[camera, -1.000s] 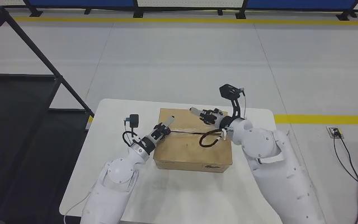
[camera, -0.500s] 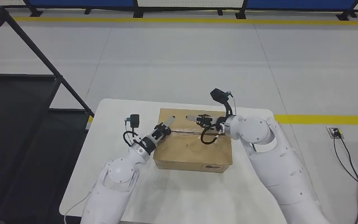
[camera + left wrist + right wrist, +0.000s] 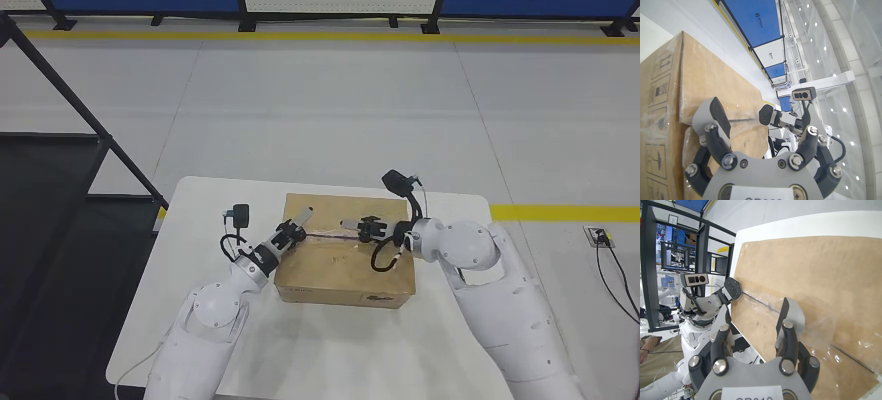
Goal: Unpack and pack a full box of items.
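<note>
A closed cardboard box (image 3: pixel 345 265) stands in the middle of the white table (image 3: pixel 190 300). Clear tape runs along its top seam (image 3: pixel 761 301). My left gripper (image 3: pixel 297 222) is at the left end of that seam, open, with one pad (image 3: pixel 719 115) against the box's end at the flap edge. My right gripper (image 3: pixel 355 225) hovers over the middle of the seam, open, one finger (image 3: pixel 789 313) just above the taped line and nothing held. The left wrist view shows the box (image 3: pixel 702 79) close by and the right gripper's pad (image 3: pixel 766 114) beyond it.
A black metal frame (image 3: pixel 70 130) stands off the table's left side. Bare table lies in front of the box and to its left. The box's far edge is close to the table's back edge.
My right gripper has come down toward the centre seam and turned its wrist. The left arm and the box have stayed put.
</note>
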### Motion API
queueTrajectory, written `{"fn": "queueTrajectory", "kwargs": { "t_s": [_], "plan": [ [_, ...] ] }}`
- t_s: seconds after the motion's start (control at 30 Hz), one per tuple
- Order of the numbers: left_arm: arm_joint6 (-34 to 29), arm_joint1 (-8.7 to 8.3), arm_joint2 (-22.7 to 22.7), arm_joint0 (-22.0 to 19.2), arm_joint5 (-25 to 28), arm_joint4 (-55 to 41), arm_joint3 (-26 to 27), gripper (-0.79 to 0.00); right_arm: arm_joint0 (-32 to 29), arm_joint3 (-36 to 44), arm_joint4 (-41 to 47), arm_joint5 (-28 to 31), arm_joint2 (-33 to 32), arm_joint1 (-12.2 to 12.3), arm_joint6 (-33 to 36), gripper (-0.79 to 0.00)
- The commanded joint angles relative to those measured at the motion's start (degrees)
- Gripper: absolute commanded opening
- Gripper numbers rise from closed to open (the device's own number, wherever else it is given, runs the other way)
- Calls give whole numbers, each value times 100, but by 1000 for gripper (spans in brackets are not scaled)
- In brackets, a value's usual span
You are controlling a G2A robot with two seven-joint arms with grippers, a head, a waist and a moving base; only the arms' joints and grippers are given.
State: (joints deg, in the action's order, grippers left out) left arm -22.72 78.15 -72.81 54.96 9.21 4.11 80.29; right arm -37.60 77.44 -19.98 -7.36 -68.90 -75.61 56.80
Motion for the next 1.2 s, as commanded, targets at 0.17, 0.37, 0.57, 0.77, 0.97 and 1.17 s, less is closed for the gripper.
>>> {"fn": "queueTrajectory", "kwargs": {
  "t_s": [0.17,0.37,0.57,0.77,0.97,1.17],
  "plan": [
    [22,-17,-47,63,21,-18,56,0,31,-245,106,-204,-16,27,83,-489],
    [40,-27,-60,91,21,-14,98,0,62,-351,-153,-473,36,68,152,-557],
    [117,-59,-242,192,80,-98,216,0,101,-392,-225,-624,158,69,111,-591],
    [191,-137,-728,523,234,-347,545,0,220,-399,-203,-719,322,41,36,-616],
    [226,-221,-1240,1005,401,-534,924,0,544,-747,-115,-839,637,-50,-18,-610],
    [241,-280,-1575,1333,489,-614,1126,0,891,-1194,72,-783,997,-179,-63,-610]
  ]
}}
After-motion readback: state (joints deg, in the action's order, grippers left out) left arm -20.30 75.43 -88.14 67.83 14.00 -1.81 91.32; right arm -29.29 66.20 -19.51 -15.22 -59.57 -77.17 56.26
